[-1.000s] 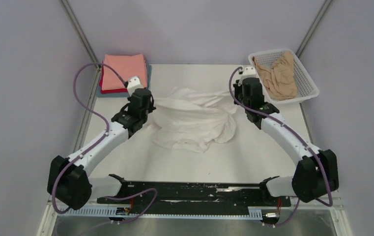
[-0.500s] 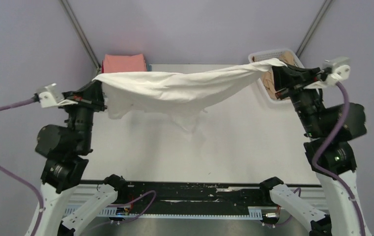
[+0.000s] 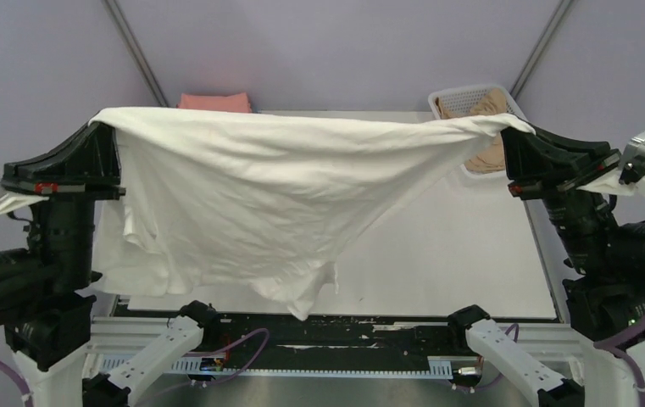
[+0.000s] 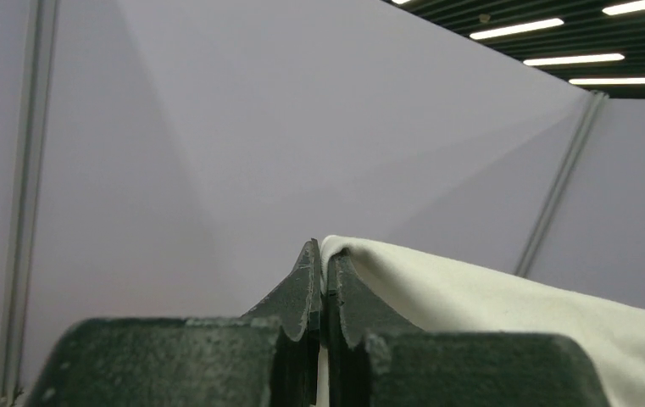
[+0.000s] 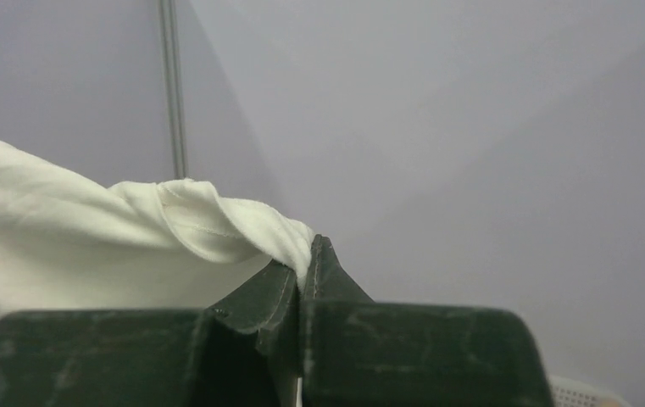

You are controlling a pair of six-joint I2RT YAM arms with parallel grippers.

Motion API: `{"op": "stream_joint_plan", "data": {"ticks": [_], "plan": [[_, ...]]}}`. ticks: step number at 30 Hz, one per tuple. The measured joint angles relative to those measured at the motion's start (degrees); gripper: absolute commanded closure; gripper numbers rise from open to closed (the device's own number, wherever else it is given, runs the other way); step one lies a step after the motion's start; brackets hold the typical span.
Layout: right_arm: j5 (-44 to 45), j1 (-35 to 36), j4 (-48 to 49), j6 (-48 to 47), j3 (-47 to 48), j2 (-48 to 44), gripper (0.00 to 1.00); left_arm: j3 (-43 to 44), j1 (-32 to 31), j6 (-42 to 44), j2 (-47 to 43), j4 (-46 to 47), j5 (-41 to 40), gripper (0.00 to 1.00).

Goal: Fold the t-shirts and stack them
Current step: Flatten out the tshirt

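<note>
The white t-shirt [image 3: 259,195] hangs spread high above the table between both arms. My left gripper [image 3: 105,127] is shut on its left corner, and the cloth [image 4: 488,305] shows pinched between the jaws in the left wrist view [image 4: 322,254]. My right gripper [image 3: 512,129] is shut on its right corner, with the bunched hem [image 5: 208,220] in the jaws in the right wrist view [image 5: 308,254]. The shirt's lower edge droops to near the table's front edge. A salmon-pink folded t-shirt [image 3: 213,102] tops a stack at the back left, mostly hidden. A tan t-shirt [image 3: 480,106] lies in the basket.
A white mesh basket [image 3: 463,93] stands at the back right, partly behind the held shirt. Grey booth walls and slanted frame posts [image 3: 136,59] close in the back and sides. Bare white table [image 3: 437,254] shows under the shirt at right. The black rail [image 3: 369,326] runs along the near edge.
Both arms have risen and moved further apart and nearer the camera, lifting the white t-shirt off the table and stretching it wide. It now hangs open and hides most of the stack.
</note>
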Motion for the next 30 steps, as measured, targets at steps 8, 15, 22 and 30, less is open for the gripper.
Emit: {"op": "stream_joint_plan", "data": {"ticks": [8,15,22,30], "plan": [[18.27,-0.02,-0.24,2.36,-10.34,8.15,1.00,-1.53,0.61,5.66,21.86,4.04,-9.94,1.00],[24.28,-7.87,-4.24,11.02,-29.77,22.75,0.97,-2.40,3.56,6.54,56.74,3.06,-7.30,0.81],[22.58,-19.47,-8.81,16.63,-37.73,40.41,0.62,0.57,4.02,4.59,81.37,-5.79,1.81,0.08],[25.92,-23.28,-12.24,21.03,-35.52,46.60,0.00,10.36,4.00,0.81,81.83,-6.91,9.20,0.00]]}}
